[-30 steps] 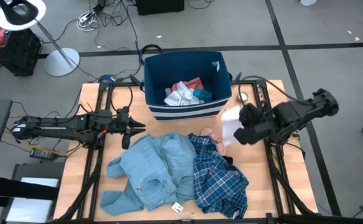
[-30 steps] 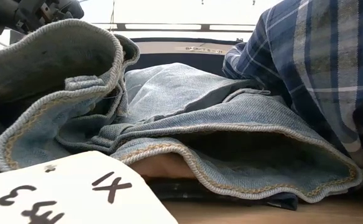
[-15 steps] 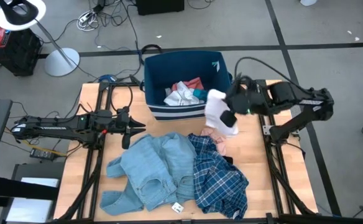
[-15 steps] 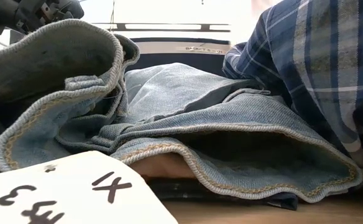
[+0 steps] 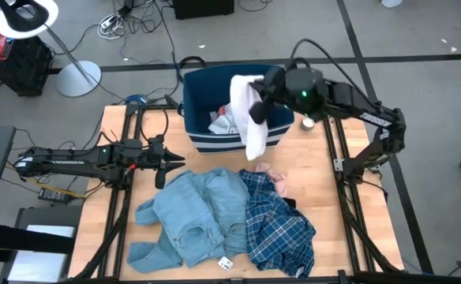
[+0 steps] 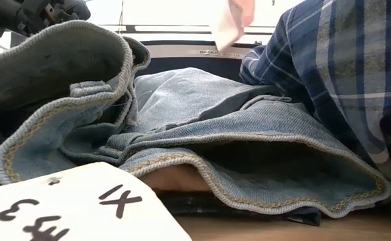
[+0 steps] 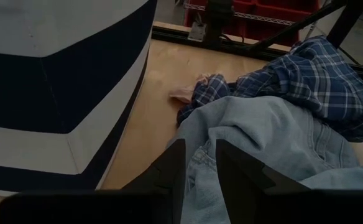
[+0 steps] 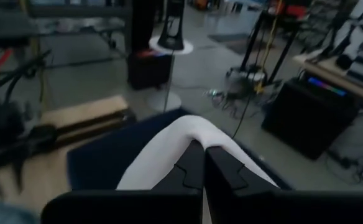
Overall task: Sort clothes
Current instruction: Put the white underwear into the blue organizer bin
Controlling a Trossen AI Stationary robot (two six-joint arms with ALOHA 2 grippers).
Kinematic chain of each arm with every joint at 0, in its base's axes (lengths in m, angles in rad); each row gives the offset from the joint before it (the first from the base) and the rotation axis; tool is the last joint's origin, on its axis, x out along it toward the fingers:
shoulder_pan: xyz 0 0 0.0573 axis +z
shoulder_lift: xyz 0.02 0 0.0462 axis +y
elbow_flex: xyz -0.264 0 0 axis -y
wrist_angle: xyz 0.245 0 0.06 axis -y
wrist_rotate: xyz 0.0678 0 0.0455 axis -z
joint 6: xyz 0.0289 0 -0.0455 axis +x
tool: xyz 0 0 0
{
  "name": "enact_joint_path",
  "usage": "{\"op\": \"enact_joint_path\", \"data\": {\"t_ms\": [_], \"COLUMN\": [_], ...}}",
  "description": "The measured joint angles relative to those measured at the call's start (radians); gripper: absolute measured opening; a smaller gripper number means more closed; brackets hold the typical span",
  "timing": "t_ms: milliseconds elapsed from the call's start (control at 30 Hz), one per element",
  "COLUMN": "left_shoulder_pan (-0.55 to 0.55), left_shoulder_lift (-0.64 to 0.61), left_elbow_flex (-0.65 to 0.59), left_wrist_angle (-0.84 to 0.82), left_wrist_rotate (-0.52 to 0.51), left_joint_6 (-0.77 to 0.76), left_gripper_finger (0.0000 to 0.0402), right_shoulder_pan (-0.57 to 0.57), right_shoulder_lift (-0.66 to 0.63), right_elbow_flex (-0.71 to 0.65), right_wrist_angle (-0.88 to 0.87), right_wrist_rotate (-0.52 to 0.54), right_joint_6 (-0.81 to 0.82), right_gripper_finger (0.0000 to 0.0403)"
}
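Clothes heap lies on the near half of the pale wooden bench (image 5: 325, 197): light blue denim pieces (image 5: 189, 217) spread on the left side of the heap, navy-white plaid shirt (image 5: 276, 227) touching them on the right, small pink item (image 5: 271, 175) peeking out at the far edge of the plaid. Low view is filled by denim folds with the plaid behind on the right and a white paper tag (image 6: 68, 207) with handwritten marks up close. Navy fabric bin with white stripes (image 5: 234, 83) stands at the far edge of the bench, holding white, salmon-red and teal items (image 5: 229, 120).

Right arm reaches across over the bin; right gripper (image 5: 256, 93) is above the bin's right half, fingers (image 8: 222, 168) pinched together on a white garment (image 5: 250, 118), which drapes down over the bin's front rim. Right wrist view shows the white cloth folded over between the dark fingers, bin interior below.

Left arm is held raised at the left side of the bench; left gripper (image 5: 170, 164) points at the denim, just beside its edge, fingers (image 7: 172, 165) narrowly apart, nothing between them. Left wrist view: bin wall close by, denim and plaid ahead.
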State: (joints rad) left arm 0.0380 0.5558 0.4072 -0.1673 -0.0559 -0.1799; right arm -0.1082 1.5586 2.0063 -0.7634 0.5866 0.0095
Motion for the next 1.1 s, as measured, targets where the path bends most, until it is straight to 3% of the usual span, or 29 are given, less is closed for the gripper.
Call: {"op": "enact_joint_path", "data": {"t_ms": [333, 633, 1100], "left_shoulder_pan": [0.0, 0.0, 0.0], "left_shoulder_lift": [0.0, -0.001, 0.0], "left_elbow_flex": [0.0, 0.0, 0.0], "left_wrist_angle": [0.0, 0.0, -0.003], "left_wrist_rotate": [-0.001, -0.001, -0.001], "left_joint_6": [0.007, 0.019, 0.019], "left_gripper_finger": [0.0095, 0.0095, 0.0095], "right_shoulder_pan": [-0.147, -0.227, -0.267], "right_shoulder_lift": [0.065, 0.108, 0.239], "right_elbow_flex": [0.013, 0.01, 0.01], "right_wrist_angle": [0.111, 0.093, -0.228], "right_wrist_rotate": [-0.029, -0.131, -0.419], "right_joint_6": [-0.064, 0.019, 0.184], "right_gripper_finger": [0.0001, 0.0008, 0.0037]}}
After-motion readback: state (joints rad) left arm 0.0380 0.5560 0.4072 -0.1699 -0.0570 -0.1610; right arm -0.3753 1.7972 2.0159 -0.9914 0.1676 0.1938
